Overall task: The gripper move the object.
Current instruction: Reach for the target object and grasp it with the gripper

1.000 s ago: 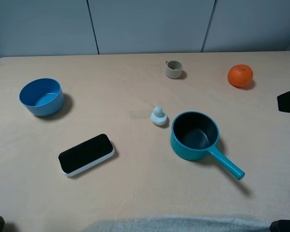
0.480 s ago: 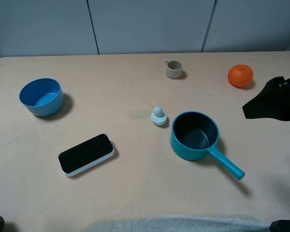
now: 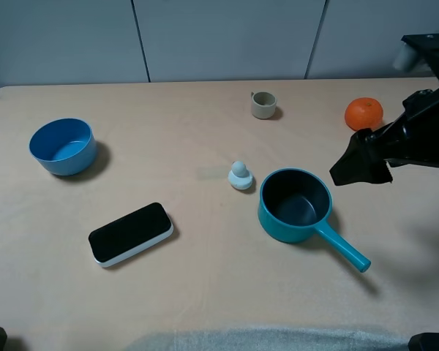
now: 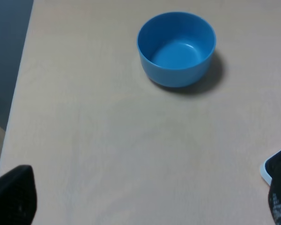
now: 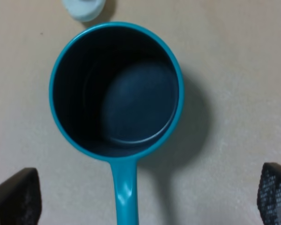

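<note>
The teal saucepan stands upright on the tan table right of centre. Its dark inside is empty and its straight handle points to the front right. My right gripper hovers just right of and above the pan, open and empty. In the right wrist view the pan lies below, with the gripper spread wide on either side of the handle and well clear of it. My left gripper is open and empty, over the table's front left.
A lighter blue bowl stands at the far left, also in the left wrist view. A black phone lies front left. A small pale duck figure sits just left of the pan. A beige cup and an orange stand at the back.
My right arm has come in from the right edge and moved left toward the saucepan. The pan and the other things have not moved.
</note>
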Tool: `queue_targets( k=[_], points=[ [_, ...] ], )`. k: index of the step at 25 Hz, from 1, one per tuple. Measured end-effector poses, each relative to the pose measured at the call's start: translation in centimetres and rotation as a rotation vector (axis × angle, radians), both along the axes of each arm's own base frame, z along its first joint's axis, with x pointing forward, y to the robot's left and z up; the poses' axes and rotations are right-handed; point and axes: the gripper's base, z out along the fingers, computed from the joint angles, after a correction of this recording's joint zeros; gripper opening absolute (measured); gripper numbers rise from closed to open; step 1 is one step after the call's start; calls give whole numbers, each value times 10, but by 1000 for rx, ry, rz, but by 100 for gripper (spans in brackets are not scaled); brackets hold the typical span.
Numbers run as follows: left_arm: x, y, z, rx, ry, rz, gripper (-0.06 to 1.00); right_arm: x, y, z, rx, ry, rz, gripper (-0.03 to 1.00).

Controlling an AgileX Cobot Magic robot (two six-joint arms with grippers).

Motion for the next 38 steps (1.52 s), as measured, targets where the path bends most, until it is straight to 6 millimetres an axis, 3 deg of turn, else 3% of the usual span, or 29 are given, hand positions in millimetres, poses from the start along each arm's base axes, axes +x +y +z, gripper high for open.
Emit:
queue_targets(
  k=[17,38],
  points=[
    [0,0,0,0,0,0,99,42,11,-59,-67,69,-1,69],
    [0,0,0,0,0,0,99,61,15,-113,-122,144,-11,69]
  ],
)
